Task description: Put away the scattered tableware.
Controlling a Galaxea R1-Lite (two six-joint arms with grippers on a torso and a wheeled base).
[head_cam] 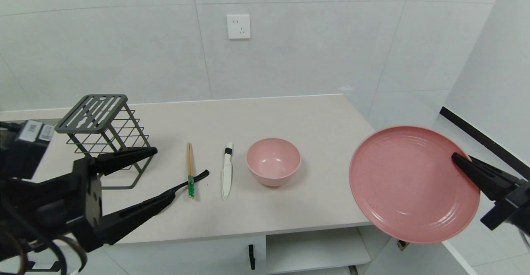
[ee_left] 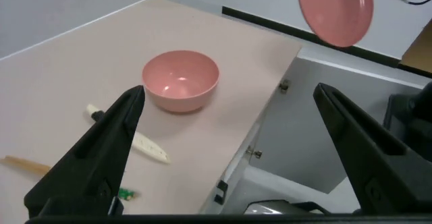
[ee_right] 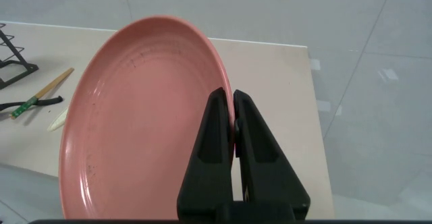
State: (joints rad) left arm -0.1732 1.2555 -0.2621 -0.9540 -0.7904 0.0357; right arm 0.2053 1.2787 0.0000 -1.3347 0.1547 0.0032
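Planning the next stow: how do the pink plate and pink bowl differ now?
The pink plate is wide, shallow and tilted, held clear of the table by the right gripper. The pink bowl is smaller, deeper and upright, resting free on the table. Both are plain pink.

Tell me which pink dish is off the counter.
The pink plate: the right claw holds it in the air beside the counter, where the pink bowl sits.

Right wrist view: plate [ee_right: 135, 129] rim partly cut off by picture edge, strip of it hidden between fingers of right gripper [ee_right: 233, 97]; rack [ee_right: 12, 55] mostly cut off. Knife [ee_left: 150, 148] middle hidden behind left gripper [ee_left: 229, 92]. Black utensil [head_cam: 194, 179] – kind unclear, end covered.
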